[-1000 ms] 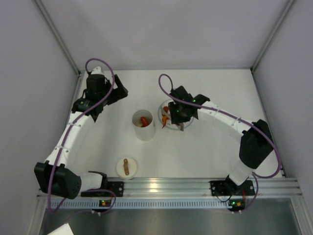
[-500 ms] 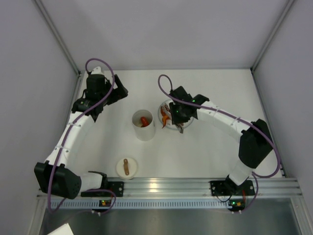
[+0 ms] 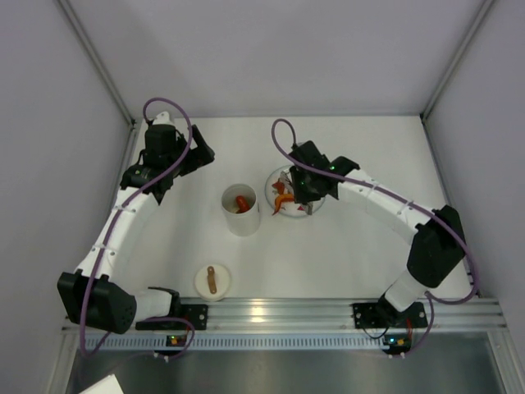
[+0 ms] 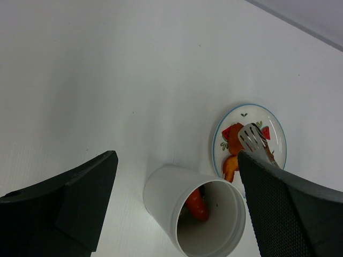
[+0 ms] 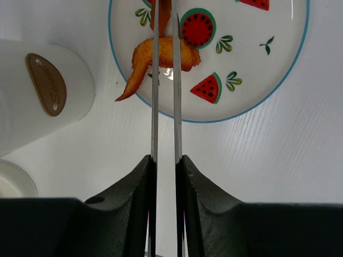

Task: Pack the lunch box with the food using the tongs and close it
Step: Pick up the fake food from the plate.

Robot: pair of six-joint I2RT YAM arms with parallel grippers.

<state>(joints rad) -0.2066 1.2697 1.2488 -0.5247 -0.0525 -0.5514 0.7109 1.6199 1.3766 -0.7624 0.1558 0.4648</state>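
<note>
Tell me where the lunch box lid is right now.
In the top view the lid lies flat on the left side near the front rail, apart from the open lunch box, which stands farther back.

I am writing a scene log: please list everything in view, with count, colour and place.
table: 1, white
lunch box: 1, white, mid-table, open
lid: 1, white, brown strap, near edge
plate: 1, watermelon print, right of lunch box
red food: 1 visible, inside lunch box
orange food: at least 2, on plate
tongs: 1, silver, pinching one orange piece
left end effector: black, open, empty
right end effector: black, shut on tongs
</note>
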